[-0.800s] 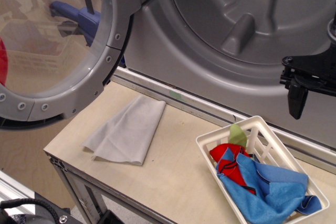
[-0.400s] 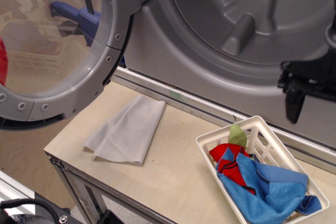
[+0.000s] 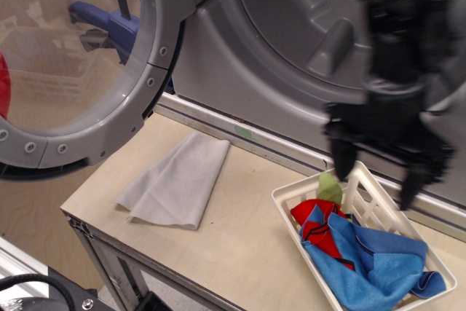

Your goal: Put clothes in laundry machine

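Since moments ago the gripper [image 3: 376, 167] has swung in from the 3 o'clock edge and now hangs wide open, empty, just above the basket [image 3: 288, 196] at 5 o'clock where the clothes [image 3: 360, 249] lie, a grab looks next, with the drum [image 3: 291, 12] gaping behind the arm at 1 o'clock.

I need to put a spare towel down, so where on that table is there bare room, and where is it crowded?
Bare wood lies between the grey cloth and the white basket, and along the table front edge. The right end is crowded: the basket holds the clothes, with the open gripper just above its far rim.
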Available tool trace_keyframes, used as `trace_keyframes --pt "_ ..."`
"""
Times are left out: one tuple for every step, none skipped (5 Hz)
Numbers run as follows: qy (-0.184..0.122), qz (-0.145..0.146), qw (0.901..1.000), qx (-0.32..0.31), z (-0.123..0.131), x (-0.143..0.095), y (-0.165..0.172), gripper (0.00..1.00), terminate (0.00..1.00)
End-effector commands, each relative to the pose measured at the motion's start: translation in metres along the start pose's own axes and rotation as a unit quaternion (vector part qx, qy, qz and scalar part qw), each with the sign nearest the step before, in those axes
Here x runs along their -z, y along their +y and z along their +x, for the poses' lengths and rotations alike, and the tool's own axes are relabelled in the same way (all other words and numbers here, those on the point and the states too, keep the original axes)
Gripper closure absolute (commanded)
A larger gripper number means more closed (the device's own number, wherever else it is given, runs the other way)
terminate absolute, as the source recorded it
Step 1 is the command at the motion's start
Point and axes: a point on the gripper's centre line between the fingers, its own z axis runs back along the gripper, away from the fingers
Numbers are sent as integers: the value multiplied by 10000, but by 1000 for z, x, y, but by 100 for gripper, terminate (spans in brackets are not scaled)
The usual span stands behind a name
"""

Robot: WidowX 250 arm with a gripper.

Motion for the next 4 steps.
trace_keyframes --pt "-116 -390 9956 844 0 14 26 0 0" --pt "-87 -724 9922 1013 -7 25 27 0 0" --pt "122 -927 9906 997 -9 37 23 0 0" --pt "163 -963 9892 1093 -14 48 17 0 0"
